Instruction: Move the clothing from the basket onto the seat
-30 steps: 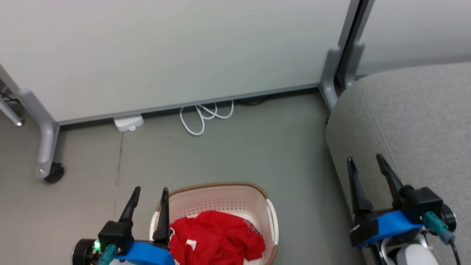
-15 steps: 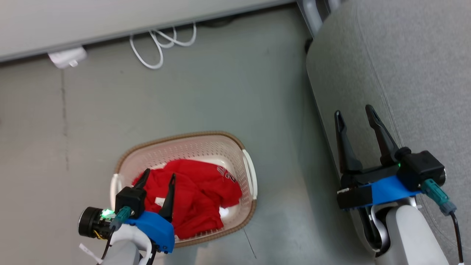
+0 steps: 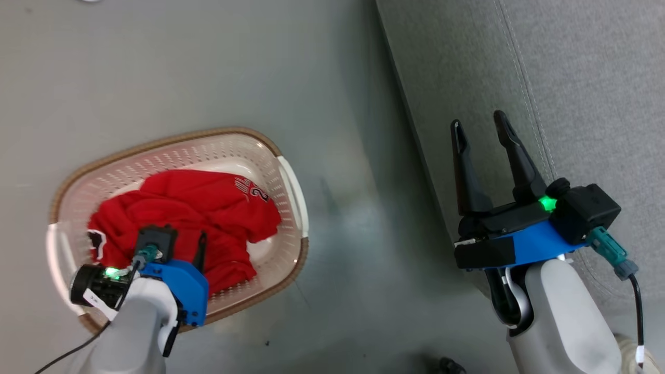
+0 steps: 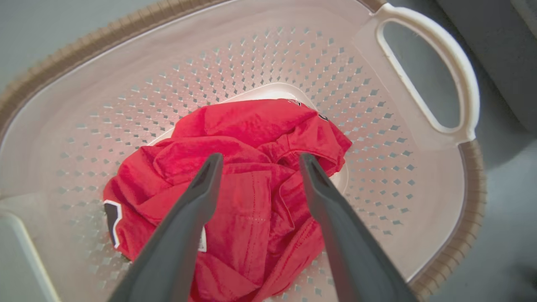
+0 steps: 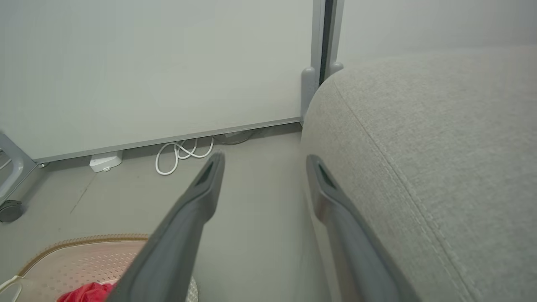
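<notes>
Two dark fingers of the left gripper (image 4: pixel 261 158) stand spread wide, holding nothing, their tips over the clothing (image 4: pixel 251 126); whether they touch it cannot be told. The clothing is a crumpled bright red heap with white lettering at one end and a black, white-edged patch at the other. It lies on the floor of the basket (image 3: pixel 171 139), a cream oval with perforated walls, a brown rim and white handles. In the head view the heap stretches along the basket's length, lettered end toward the seat (image 3: pixel 571 78). The right gripper (image 3: pixel 478 120), likewise spread and empty, hangs over the grey seat's edge, well apart from the basket.
</notes>
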Robot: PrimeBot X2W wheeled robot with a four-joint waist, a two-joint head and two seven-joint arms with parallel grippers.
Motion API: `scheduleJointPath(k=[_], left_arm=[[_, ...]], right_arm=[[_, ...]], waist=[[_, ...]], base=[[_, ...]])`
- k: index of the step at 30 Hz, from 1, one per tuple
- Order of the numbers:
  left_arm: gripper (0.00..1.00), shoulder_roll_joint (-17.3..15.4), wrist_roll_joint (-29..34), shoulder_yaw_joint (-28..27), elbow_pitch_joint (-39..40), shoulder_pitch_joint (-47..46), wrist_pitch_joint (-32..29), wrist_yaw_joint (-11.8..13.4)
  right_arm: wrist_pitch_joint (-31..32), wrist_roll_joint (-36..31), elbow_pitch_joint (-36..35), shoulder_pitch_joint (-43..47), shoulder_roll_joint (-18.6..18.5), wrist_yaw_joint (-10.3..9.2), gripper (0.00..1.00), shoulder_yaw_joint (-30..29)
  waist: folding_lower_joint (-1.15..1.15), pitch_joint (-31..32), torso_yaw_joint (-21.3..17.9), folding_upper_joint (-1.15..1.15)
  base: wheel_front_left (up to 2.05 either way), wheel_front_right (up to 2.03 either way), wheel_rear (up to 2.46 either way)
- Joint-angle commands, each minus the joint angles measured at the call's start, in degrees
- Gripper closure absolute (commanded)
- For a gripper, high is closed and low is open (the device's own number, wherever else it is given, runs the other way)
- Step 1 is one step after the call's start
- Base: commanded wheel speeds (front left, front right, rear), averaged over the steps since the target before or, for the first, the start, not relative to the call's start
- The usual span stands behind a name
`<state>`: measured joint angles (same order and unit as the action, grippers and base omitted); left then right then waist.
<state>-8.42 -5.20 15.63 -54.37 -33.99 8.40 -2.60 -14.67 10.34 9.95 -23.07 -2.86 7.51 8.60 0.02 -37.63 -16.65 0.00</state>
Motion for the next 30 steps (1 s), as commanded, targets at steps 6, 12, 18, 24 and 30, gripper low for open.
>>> scheduleJointPath(k=[6,12,18,24,30], left_arm=[[0.0,-2.63,-0.04,-0.84,-5.19,-4.6,-2.13,2.94],[0.0,-4.7,0.46,-0.66,-8.61,-7.2,-3.37,5.63],[0.0,-6.16,1.46,-0.22,-11.29,-9.07,-5.37,10.21],[0.0,-6.5,1.51,0.38,-12.98,-10.41,-6.84,11.08],[1.0,-6.28,1.01,1.04,-13.93,-11.77,-7.88,10.15]], right_arm=[[-0.57,3.14,0.82,-1.57,-0.03,-0.04,0.0,2.52],[-0.57,4.31,-1.31,-2.32,-0.03,-0.04,0.0,3.56],[-0.58,4.77,-2.54,-2.81,-0.04,-0.04,0.0,4.91],[-0.58,4.96,-2.77,-2.93,-0.04,-0.04,0.0,5.78],[-0.59,4.76,-2.97,-3.38,-0.04,-0.04,0.0,5.81]], waist=[[-0.02,-7.77,-6.12,0.0],[-0.02,-11.06,-7.55,0.0],[-0.02,-13.19,-7.51,0.0],[-0.02,-14.24,-7.21,0.0],[-0.02,-14.9,-6.99,0.0]], base=[[0.0,0.0,0.0],[0.0,0.0,0.0],[0.0,0.0,0.0],[0.0,0.0,0.0],[0.0,0.0,0.0]])
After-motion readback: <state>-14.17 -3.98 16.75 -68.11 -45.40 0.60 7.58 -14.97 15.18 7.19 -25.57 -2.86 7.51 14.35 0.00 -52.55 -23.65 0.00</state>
